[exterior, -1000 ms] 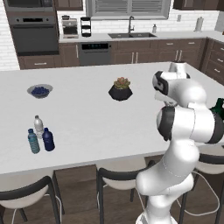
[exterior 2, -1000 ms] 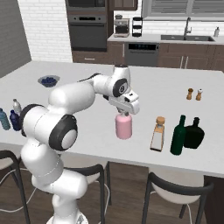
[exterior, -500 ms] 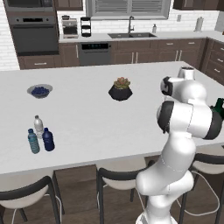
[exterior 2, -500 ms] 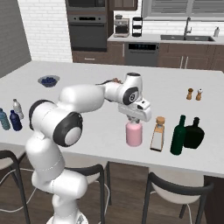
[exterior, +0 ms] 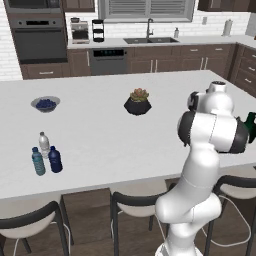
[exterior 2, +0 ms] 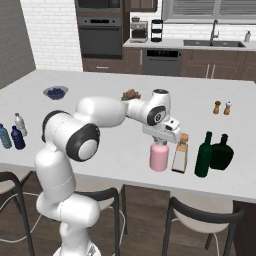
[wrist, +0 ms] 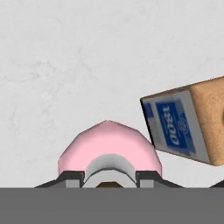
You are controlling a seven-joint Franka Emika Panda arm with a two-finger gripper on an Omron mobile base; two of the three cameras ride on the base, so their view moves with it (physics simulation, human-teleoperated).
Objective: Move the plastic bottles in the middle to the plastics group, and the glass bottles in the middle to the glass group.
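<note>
Shifted rightward, pink bottle [exterior 2: 159,157] gripped by hand [exterior 2: 161,142], just beside corked bottle [exterior 2: 180,155], near counter's front edge [exterior 2: 150,183]

Over the last second the pincer [exterior 2: 160,143] carries the pink bottle [exterior 2: 159,157] rightward along the desk [exterior 2: 115,150], from well left of the cork-topped square bottle [exterior 2: 180,156] to just beside it. The arm stretches farther right in both base views.

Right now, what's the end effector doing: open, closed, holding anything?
End effector: closed on the neck of the pink bottle, which stands on the counter.
</note>
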